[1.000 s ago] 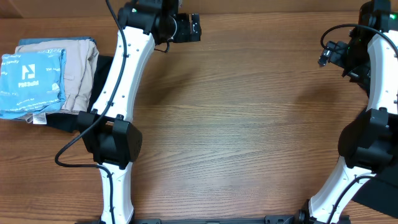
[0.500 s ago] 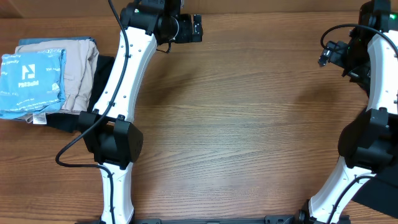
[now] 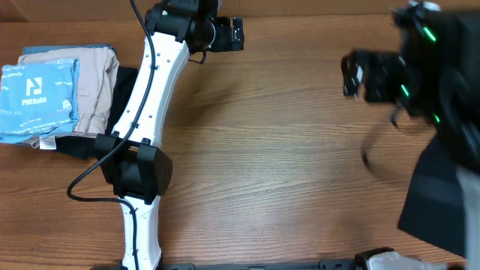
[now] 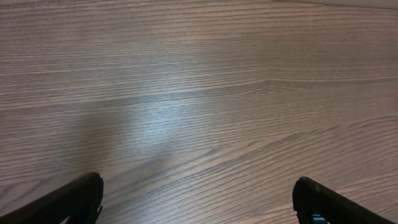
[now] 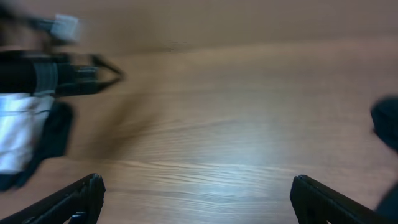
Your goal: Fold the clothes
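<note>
The clothes, a light blue T-shirt (image 3: pixel 37 101) with a white logo, lie folded on a stack at the table's far left. My left gripper (image 3: pixel 238 34) hovers at the back edge near the middle, far from the shirt. In the left wrist view it (image 4: pixel 198 183) is open, with only bare wood between its fingers. My right gripper (image 3: pixel 351 73) is blurred by motion and looms large at the upper right. The right wrist view shows it (image 5: pixel 197 182) open over bare table.
Folded beige trousers (image 3: pixel 94 82) lie under and beside the shirt, with a dark garment (image 3: pixel 124 86) below them. The left arm's white links (image 3: pixel 142 97) run down the table's left-centre. A blurred black-and-white arm part (image 5: pixel 37 81) shows at the left of the right wrist view.
The right arm has swung left and up towards the camera and is now blurred and much larger. The left arm and the folded stack have not moved.
</note>
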`<state>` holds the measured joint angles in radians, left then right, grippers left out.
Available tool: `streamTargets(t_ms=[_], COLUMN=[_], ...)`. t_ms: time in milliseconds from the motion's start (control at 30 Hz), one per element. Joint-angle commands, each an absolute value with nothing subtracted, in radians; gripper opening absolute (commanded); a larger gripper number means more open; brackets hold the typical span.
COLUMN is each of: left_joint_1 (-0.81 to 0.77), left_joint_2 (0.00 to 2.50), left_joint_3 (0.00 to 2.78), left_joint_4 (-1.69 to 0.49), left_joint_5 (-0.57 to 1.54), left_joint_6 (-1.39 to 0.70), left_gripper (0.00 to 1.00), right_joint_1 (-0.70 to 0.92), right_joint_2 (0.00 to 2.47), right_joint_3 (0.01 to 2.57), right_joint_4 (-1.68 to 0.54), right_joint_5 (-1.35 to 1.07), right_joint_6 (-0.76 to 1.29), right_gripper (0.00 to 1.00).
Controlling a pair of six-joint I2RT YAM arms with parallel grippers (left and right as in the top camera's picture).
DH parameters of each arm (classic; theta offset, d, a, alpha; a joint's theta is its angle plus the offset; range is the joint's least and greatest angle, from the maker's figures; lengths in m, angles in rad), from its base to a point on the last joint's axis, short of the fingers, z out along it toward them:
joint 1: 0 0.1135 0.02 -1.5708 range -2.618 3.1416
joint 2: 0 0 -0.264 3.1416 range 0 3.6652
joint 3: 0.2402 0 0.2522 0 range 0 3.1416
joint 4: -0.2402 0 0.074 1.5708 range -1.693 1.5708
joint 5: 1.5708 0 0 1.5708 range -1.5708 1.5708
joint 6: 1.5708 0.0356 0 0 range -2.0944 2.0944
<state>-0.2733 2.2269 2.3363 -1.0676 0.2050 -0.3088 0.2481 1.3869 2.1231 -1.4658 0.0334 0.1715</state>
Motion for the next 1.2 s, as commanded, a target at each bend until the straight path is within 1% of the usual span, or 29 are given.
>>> streamTargets(t_ms=[0, 133, 200, 267, 400, 467, 500, 533, 700, 800, 867, 1000, 1167], left_joint_1=[-0.275, -0.275, -0.274, -0.275, -0.275, -0.275, -0.275, -0.274, -0.274, -0.275, -0.275, -0.275, -0.275], left_joint_2=[2.216, 2.216, 2.216, 2.216, 2.216, 2.216, 2.216, 2.216, 2.216, 2.216, 2.216, 2.216, 2.216], left_joint_3=[2.346, 2.346, 2.346, 2.346, 2.346, 2.346, 2.346, 2.346, 2.346, 2.346, 2.346, 2.346, 2.346], left_joint_4=[-1.066, -1.066, -1.066, -1.066, -1.066, -1.066, -1.066, -1.066, -1.066, -1.066, -1.066, -1.066, -1.066], left_joint_5=[0.199, 0.199, 0.199, 0.199, 0.199, 0.199, 0.199, 0.199, 0.199, 0.199, 0.199, 0.199, 0.199], left_joint_6=[-0.315, -0.315, -0.315, -0.315, -0.315, -0.315, -0.315, -0.315, -0.315, -0.315, -0.315, -0.315, -0.315], left_gripper=[1.00, 1.00, 1.00, 1.00, 1.00, 1.00, 1.00, 1.00, 1.00, 1.00, 1.00, 1.00, 1.00], right_joint_1=[0.294, 0.293, 0.292, 0.284, 0.255, 0.247, 0.245, 0.244, 0.226, 0.216, 0.216, 0.214, 0.212], right_joint_2=[1.179, 0.912, 0.712, 0.532, 0.253, 0.150, 0.100, 0.049, 0.011, 0.008, 0.004, 0.004, 0.004], right_joint_3=[2.133, 2.068, 1.931, 1.763, 1.403, 1.219, 1.105, 0.961, 0.509, 0.310, 0.225, 0.139, 0.105], right_joint_4=[-1.455, -1.430, -1.420, -1.358, -1.230, -1.121, -1.036, -0.906, -0.373, -0.164, -0.049, 0.032, 0.038], right_joint_5=[0.024, 0.014, 0.014, 0.013, 0.013, 0.014, 0.013, 0.013, 0.006, -0.006, -0.010, -0.013, -0.009], right_joint_6=[0.154, 0.153, 0.154, 0.154, 0.159, 0.157, 0.158, 0.158, 0.158, 0.186, 0.188, 0.188, 0.187], right_gripper=[1.00, 1.00, 1.00, 1.00, 1.00, 1.00, 1.00, 1.00, 1.00, 1.00, 1.00, 1.00, 1.00])
